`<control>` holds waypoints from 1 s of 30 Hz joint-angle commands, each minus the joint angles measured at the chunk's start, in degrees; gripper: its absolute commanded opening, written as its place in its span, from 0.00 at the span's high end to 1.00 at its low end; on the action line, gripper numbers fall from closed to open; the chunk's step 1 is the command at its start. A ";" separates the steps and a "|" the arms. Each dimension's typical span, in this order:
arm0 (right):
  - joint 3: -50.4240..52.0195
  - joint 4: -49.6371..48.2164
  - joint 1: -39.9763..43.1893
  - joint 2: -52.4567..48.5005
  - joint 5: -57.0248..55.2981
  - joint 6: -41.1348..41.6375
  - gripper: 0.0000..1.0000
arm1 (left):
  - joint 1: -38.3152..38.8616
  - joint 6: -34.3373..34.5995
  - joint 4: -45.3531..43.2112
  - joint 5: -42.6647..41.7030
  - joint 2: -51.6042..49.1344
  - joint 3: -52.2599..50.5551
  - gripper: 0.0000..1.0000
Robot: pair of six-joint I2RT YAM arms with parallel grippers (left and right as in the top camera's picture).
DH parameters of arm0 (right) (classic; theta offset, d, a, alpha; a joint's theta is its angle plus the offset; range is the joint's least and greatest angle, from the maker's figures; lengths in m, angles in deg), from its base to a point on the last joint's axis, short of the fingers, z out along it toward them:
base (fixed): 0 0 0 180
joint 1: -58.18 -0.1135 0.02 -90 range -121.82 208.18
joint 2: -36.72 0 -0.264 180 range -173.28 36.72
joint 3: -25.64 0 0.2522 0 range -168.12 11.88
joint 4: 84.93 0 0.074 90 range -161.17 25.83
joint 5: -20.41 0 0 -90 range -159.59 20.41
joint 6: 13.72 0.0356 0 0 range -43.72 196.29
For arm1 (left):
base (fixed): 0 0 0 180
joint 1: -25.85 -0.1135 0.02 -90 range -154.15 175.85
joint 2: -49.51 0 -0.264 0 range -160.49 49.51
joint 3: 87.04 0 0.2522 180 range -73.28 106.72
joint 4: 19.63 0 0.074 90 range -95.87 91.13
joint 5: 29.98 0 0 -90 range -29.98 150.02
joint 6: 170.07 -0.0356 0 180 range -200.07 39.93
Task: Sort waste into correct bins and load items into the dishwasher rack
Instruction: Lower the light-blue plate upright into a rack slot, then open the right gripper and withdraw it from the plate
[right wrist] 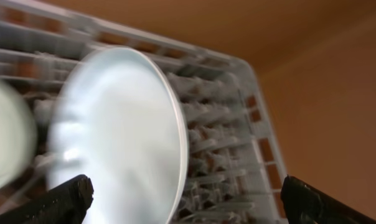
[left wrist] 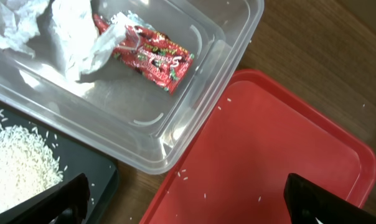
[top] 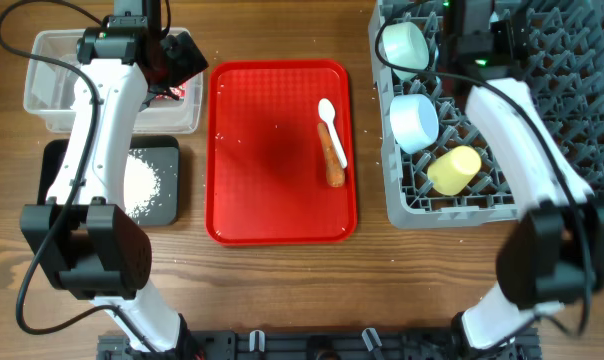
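Right gripper (right wrist: 185,202) spread wide, grey rack (top: 582,60) beneath, wooden table (top: 282,290)

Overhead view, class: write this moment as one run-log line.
left gripper open at clear tub | right gripper open by plate in rack | carrot, spoon on red tray

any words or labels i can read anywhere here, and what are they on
red wrapper in the clear tub: it has pale lettering and a green patch, but it is too small and creased to read.
red tray: no text.
rack and the dishes in it: no text visible.
Nothing in these views can be quoted.
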 commanded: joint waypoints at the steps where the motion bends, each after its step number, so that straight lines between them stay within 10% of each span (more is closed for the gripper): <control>1: -0.35 5.40 -2.71 9.62 24.06 3.61 0.00 | -0.13 0.74 0.00 0.37 0.00 -0.22 0.00; 12: -0.28 13.29 -7.34 11.41 65.46 20.96 0.00 | -0.13 0.74 -0.02 0.37 0.00 -0.22 0.00; 30: -0.31 30.16 -0.46 21.86 42.03 31.71 0.00 | -0.15 0.28 -0.68 -2.38 0.00 -0.22 0.00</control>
